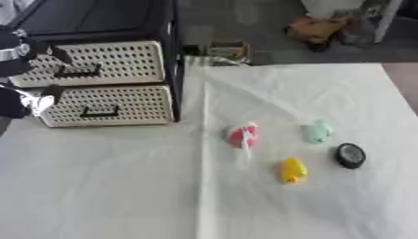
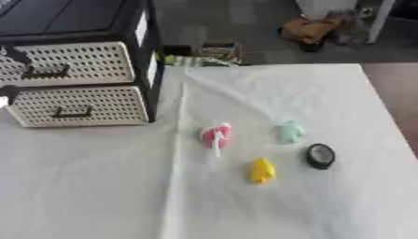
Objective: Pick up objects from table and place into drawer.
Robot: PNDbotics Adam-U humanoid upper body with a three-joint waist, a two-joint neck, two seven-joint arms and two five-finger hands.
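Right of the drawers point(image 1: 102, 84), the yellow toy point(image 1: 292, 169) lies lengthwise near-to-far; left hand point(image 1: 32, 56) state unclear.

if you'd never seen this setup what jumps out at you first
Four small things on the white cloth, right of the middle: a pink and white object, a pale green one, a yellow one nearest the camera, and a black round one furthest right. At the far left stands a black-framed drawer unit with two cream perforated drawers, both looking shut. The left hand shows at the left edge by the upper drawer.
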